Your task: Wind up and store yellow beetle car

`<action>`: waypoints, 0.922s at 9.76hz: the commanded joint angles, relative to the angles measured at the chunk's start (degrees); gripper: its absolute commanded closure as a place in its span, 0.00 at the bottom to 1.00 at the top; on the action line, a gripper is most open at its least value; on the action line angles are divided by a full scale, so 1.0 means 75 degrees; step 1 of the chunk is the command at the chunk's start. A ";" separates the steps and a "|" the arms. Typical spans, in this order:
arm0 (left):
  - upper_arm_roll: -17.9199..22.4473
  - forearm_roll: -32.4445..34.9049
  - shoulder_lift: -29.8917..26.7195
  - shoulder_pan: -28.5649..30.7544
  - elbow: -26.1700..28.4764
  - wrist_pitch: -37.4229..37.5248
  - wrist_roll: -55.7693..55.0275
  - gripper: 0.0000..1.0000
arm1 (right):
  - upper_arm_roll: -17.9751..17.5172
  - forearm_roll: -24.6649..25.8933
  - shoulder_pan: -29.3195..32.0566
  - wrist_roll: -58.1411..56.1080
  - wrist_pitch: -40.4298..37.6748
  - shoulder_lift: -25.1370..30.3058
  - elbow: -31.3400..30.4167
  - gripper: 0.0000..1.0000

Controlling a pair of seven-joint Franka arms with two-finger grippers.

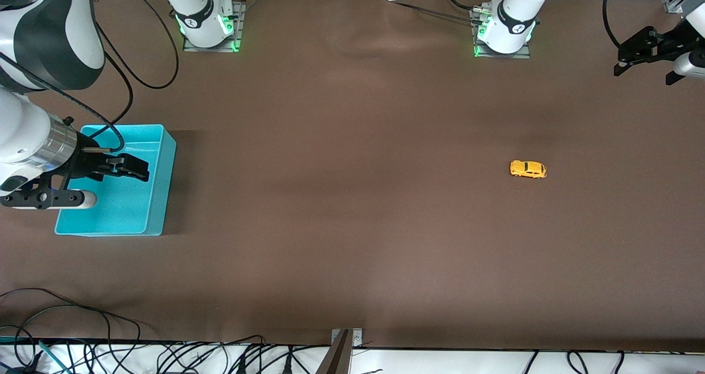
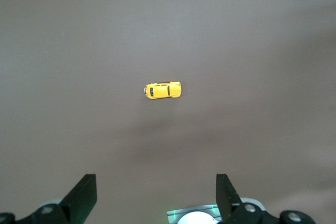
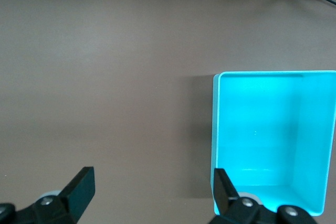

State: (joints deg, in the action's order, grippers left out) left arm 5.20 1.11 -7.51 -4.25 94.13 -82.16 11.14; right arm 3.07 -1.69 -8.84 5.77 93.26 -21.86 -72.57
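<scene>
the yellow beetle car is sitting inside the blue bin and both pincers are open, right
Not quite. The front view shows the yellow beetle car on the bare table toward the left arm's end, well apart from the blue bin. The left pincer and right pincer are indeed open.

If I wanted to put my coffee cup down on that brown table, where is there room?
Nearly everywhere. The widest bare stretch lies between the turquoise bin and the yellow beetle car; the strip nearer the front camera than both is bare too. It is crowded only at the bin, where the right gripper hangs open over it. The left gripper, also open, hovers at the left arm's end.
</scene>
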 commanded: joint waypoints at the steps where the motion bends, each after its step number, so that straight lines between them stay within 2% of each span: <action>1: -0.0049 0.0075 0.0135 0.0075 -0.0293 0.0208 -0.0102 0.00 | 0.0001 -0.0033 0.0019 -0.0054 -0.0084 0.0195 0.0019 0.00; 9: -0.0049 0.0098 0.0146 0.0063 -0.0293 0.0208 -0.0102 0.00 | -0.0023 0.0097 -0.0016 -0.0030 -0.0084 0.0196 0.0019 0.00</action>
State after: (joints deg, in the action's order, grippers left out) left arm 5.20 1.11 -7.51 -4.25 94.13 -82.11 10.60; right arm 3.06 -1.41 -8.97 5.76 93.29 -21.10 -72.55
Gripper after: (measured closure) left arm 0.000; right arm 0.000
